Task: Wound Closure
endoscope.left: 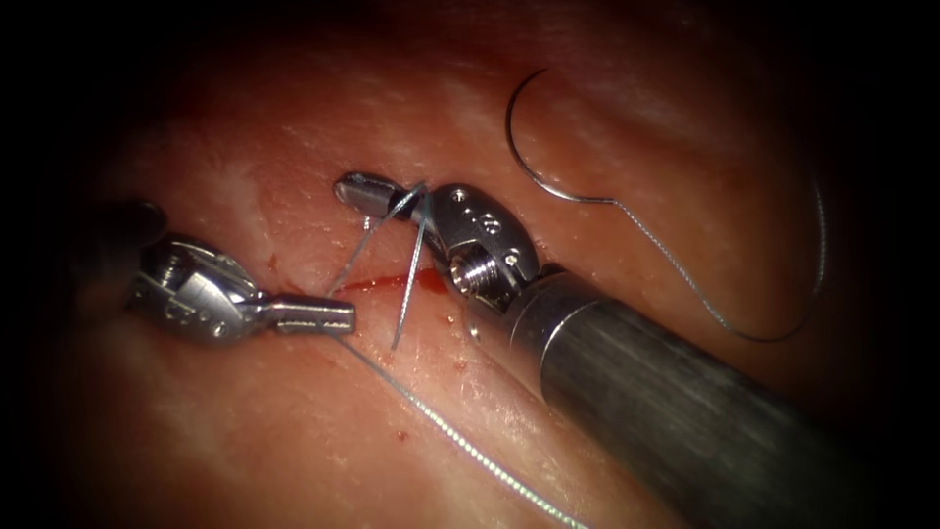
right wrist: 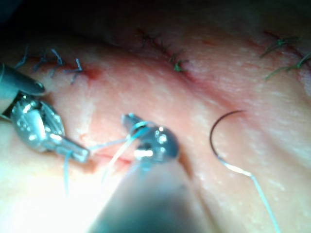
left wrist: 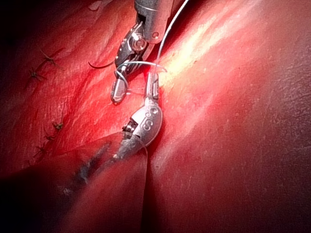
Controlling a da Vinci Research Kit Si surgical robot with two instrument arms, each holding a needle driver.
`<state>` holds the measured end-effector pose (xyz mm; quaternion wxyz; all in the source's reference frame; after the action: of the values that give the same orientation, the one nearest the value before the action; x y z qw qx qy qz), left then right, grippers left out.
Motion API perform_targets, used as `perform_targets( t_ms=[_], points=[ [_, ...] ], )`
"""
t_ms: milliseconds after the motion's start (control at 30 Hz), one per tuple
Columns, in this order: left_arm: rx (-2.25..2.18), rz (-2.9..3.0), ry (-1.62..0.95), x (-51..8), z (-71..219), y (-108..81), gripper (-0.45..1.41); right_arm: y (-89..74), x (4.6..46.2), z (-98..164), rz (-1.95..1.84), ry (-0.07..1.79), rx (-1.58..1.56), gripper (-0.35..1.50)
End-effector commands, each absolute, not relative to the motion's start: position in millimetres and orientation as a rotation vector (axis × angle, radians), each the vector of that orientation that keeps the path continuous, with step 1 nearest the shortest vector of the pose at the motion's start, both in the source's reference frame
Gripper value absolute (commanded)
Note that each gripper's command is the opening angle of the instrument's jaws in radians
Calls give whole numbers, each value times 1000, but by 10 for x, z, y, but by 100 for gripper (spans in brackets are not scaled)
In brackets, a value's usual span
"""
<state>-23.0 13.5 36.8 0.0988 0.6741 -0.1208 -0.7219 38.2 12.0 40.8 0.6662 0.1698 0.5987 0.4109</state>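
The pale pink slab of pork-belly tissue (endoscope.left: 294, 421) carries a short cut (endoscope.left: 392, 284) with a streak of red fluid (endoscope.left: 377, 284) lying in it. The left arm's steel needle-driver hand (endoscope.left: 328, 313) lies on the left side of the cut, its jaws together and clamped on the thin grey-blue thread (endoscope.left: 460, 446), which runs from there toward the tissue's lower edge. The right arm's steel needle-driver hand (endoscope.left: 357, 189) reaches over the cut from the right on its long dark shaft (endoscope.left: 685, 411); strands of thread are wrapped around its jaws, just behind the tip, and drop from there to the cut. The jaws look closed, though whether they pinch a thread end cannot be told.

The curved dark steel needle (endoscope.left: 529, 127) lies free on the tissue well to the right of the cut — held by neither hand and not in the tissue — with its thread trailing in a wide bend toward the tissue's right edge.

By my reading, the stitch across this cut is already placed, since thread comes out on both sides, and a knot is being formed but is not yet snug. Tightening and trimming seem left. The right wrist view shows finished knotted stitches (right wrist: 63, 65) on other cuts nearby.
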Motion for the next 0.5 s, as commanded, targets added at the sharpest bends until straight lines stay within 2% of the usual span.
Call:
perform_targets(
  t_ms=[33,500],
  points=[
    [1991,-2148,-363,-230,372,142,-45,120,386,409,918,1354,390,-35],
    [1948,-2318,-357,-191,371,224,-45,71,376,367,831,1405,286,-35]
  ],
)
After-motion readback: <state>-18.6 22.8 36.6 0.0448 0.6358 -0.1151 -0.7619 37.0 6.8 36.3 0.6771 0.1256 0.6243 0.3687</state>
